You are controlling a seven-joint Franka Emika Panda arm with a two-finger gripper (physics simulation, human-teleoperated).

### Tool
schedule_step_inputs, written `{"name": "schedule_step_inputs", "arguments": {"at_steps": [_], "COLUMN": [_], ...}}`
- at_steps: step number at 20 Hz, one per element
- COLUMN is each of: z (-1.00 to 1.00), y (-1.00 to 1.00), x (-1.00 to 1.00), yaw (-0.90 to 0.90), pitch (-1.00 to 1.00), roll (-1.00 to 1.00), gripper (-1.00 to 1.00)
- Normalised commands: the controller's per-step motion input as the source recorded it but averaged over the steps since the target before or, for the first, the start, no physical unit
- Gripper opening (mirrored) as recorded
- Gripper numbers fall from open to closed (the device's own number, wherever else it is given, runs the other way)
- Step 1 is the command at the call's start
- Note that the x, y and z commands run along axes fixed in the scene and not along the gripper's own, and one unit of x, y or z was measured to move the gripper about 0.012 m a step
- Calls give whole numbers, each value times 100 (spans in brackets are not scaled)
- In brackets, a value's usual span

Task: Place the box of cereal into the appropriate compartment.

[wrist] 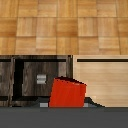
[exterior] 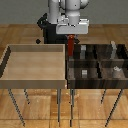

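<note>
While the end effector (exterior: 72, 39) hangs clamped on the box of cereal (exterior: 71, 45), held tilted above the wall between the tan tray (exterior: 35, 75) and the four-part bin (exterior: 97, 80), a release here could drop it into the tray. The box could also clip a divider or land in a wrong section, short of the compartment with the tall grey block (exterior: 114, 50).

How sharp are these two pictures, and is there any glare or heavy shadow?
Exterior view: soft and low-resolution, even light, no glare; the four-part bin is dark inside, its blocks hard to read. Wrist view: blurry too, the box of cereal evenly lit, with no visible print.
</note>
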Motion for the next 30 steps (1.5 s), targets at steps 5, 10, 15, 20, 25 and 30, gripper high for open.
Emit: {"name": "schedule_step_inputs", "arguments": {"at_steps": [5, 10, 15, 20, 25, 30], "z": [0, 0, 0, 0, 0, 0], "y": [100, 100, 100, 100, 40, 0], "x": [0, 0, 0, 0, -23, -100], "yaw": [0, 0, 0, 0, 0, 0], "pitch": [0, 0, 0, 0, 0, 0], "roll": [0, 0, 0, 0, 0, 0], "gripper": [-100, -100, -100, -100, -100, -100]}}
